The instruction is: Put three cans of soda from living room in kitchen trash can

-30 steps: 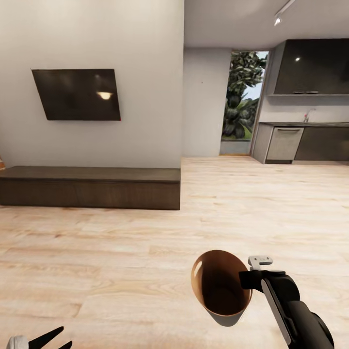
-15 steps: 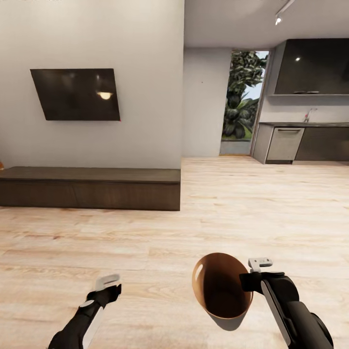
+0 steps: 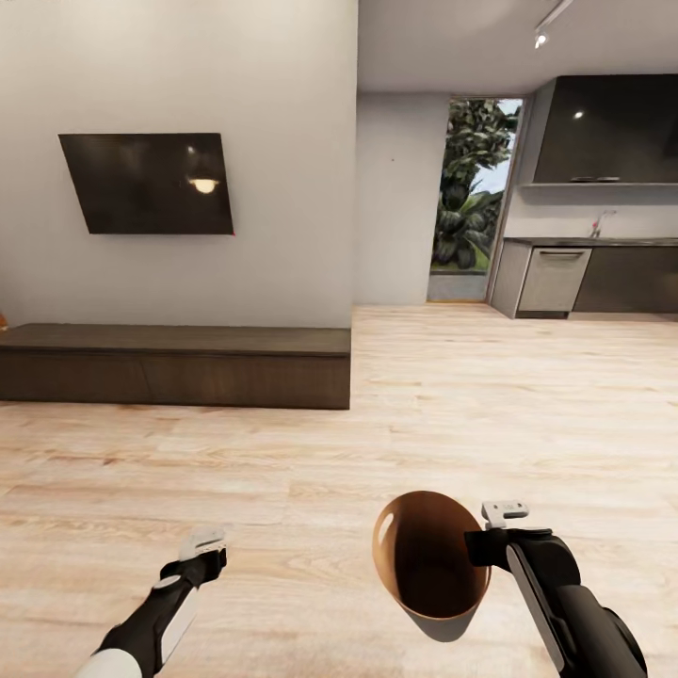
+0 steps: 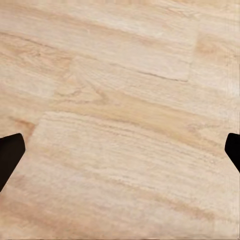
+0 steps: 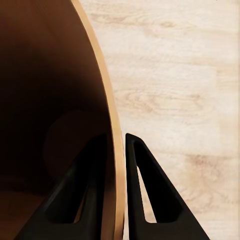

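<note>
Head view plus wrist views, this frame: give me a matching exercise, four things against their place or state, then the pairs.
Things:
1. bin
2. left gripper
3. TV
4. dishwasher

States or places:
A. open over bare wood floor
B. mounted on the wall above the bench
C. rim pinched by the right gripper
D. under the kitchen worktop

Pairs: 1-C, 2-A, 3-B, 4-D

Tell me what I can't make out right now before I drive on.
- Bin bottom: head view, dark inside; right wrist view, also in shadow, so any cans inside are undetermined.
- Left pincer: small in head view; the left wrist view catches just the fingertips at its edges.
- Tap: head view, too small.
</note>
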Robot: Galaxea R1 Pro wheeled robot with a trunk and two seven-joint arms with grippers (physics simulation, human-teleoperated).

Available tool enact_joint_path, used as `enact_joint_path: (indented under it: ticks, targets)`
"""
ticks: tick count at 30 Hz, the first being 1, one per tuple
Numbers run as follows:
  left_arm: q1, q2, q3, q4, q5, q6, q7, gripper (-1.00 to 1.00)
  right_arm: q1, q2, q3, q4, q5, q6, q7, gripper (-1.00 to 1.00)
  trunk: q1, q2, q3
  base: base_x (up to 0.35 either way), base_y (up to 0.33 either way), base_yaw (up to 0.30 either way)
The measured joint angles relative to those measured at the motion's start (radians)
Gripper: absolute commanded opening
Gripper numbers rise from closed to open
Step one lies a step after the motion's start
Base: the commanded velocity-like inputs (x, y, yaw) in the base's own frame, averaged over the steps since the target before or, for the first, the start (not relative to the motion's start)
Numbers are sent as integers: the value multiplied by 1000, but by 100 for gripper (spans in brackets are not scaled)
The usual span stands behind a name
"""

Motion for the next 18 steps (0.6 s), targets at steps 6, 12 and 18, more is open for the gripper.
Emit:
enact_joint_path:
  ticks: [6, 12, 18]
  targets:
    - [0, 23, 2, 41, 0, -73, -1, 100, 0, 0, 0, 0, -3, 0, 0, -100, 0, 0, 0, 0, 0, 0]
    - [-1, 27, 4, 49, 1, -108, -1, 100, 0, 0, 0, 0, 1, 0, 0, -100, 0, 0, 0, 0, 0, 0]
    - [-1, 28, 3, 50, 1, -112, -2, 100, 0, 2, 0, 1, 0, 0, 0, -100, 0, 0, 0, 0, 0, 0]
